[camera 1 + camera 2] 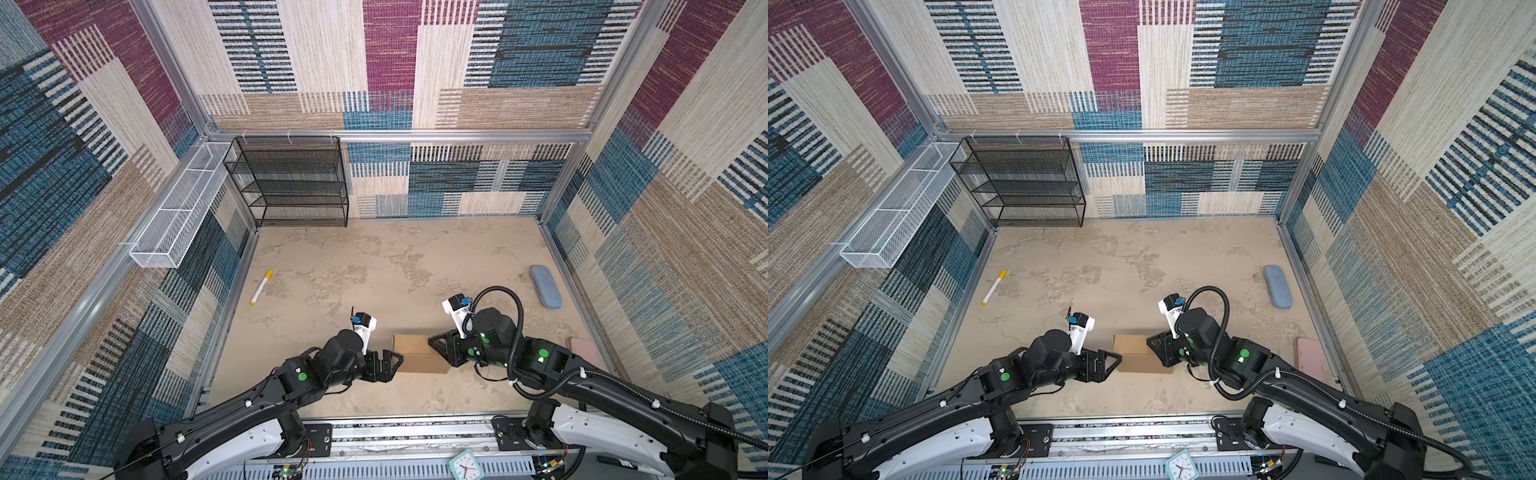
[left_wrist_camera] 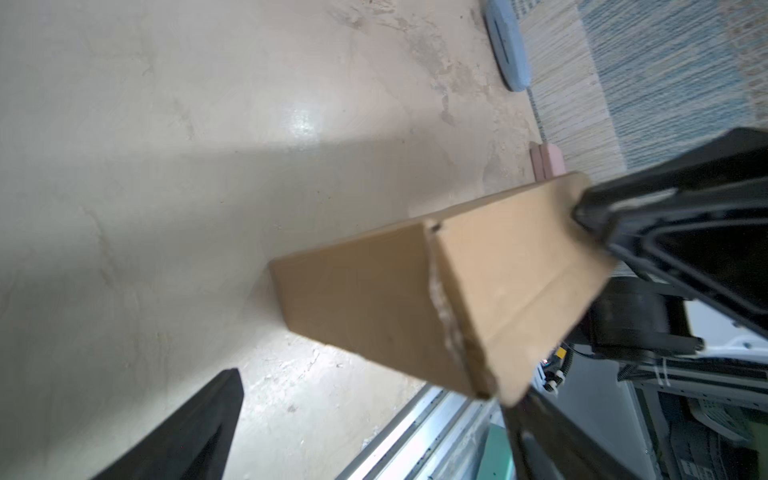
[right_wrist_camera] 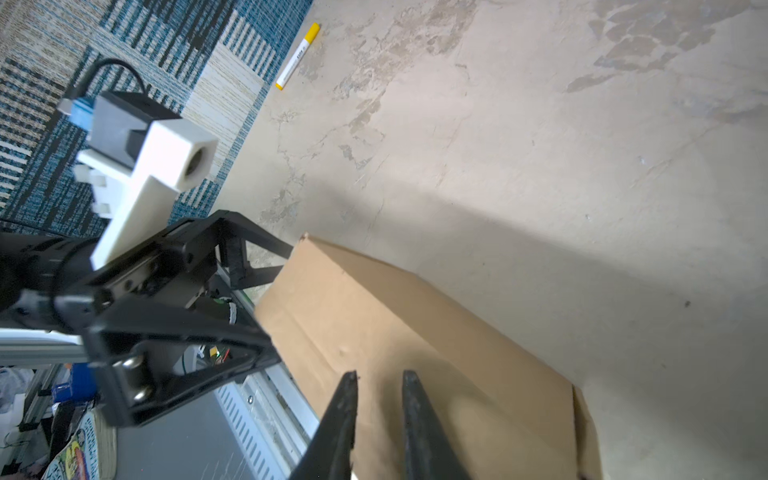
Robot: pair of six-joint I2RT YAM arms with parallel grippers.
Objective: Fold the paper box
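Beige mottled tabletop (image 1: 374, 270), walled in by patchwork carpet panels.

Black mesh shelf rack (image 1: 291, 183) stands in the back left corner. A white mesh basket (image 1: 174, 220) hangs on the left wall beside it.

Paper box (image 1: 417, 353) (image 1: 1136, 353), plain brown cardboard, is folded up into a block. It sits on the table near the front edge, about centre, between the two grippers.

Left gripper (image 1: 397, 365) is at the box's left end. Its jaws are spread wide with the end at their mouth, not clamped.

Right gripper (image 3: 380, 376) is at the box's right end, tips over the top panel. Its jaws stand nearly together, and the narrow gap between them shows nothing in it.

Blue glasses case (image 1: 545, 286) lies by the right wall. A pink case (image 1: 582, 349) lies nearer the front, partly behind the right arm.

Yellow-capped marker (image 1: 261, 286) lies on the left, well apart from the box.
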